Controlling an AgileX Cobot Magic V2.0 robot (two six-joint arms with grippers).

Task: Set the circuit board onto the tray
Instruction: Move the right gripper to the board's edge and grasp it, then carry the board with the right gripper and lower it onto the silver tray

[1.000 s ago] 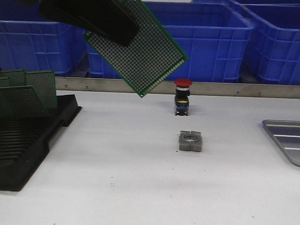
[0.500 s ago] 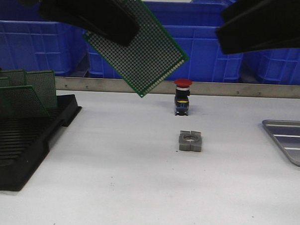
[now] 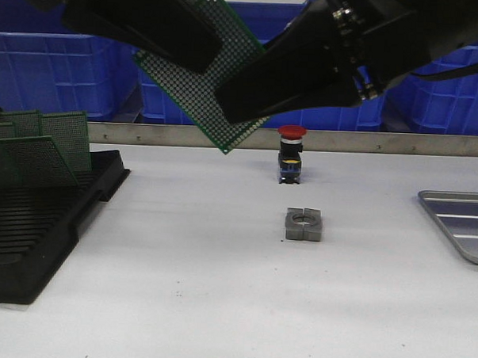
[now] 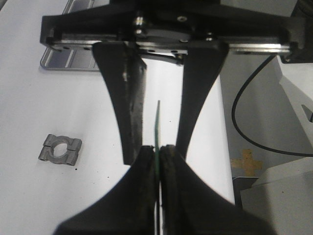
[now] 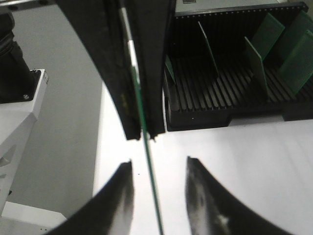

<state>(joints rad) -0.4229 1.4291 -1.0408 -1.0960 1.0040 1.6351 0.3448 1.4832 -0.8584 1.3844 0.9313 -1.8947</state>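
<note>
The green perforated circuit board [image 3: 185, 91] hangs tilted in the air above the table's back left. My left gripper [image 3: 203, 54] is shut on its upper edge; in the left wrist view [image 4: 158, 150] the pads pinch the board [image 4: 157, 122] edge-on. My right gripper [image 3: 226, 107] is open and straddles the board's far side. In the right wrist view [image 5: 159, 169] the board [image 5: 150, 186] stands between the spread fingers [image 5: 122, 193] without touching them. The grey ribbed tray [image 3: 461, 224] lies empty at the right table edge and shows in the left wrist view [image 4: 63, 58].
A black slotted rack [image 3: 39, 218] with several green boards stands at the left, also in the right wrist view [image 5: 230, 93]. A grey split metal block [image 3: 304, 225] and a red-capped push button [image 3: 291, 153] sit mid-table. Blue crates [image 3: 339, 64] line the back.
My right arm has come in from the upper right, and its open fingers now reach around the held board. The left gripper and board have stayed put.
</note>
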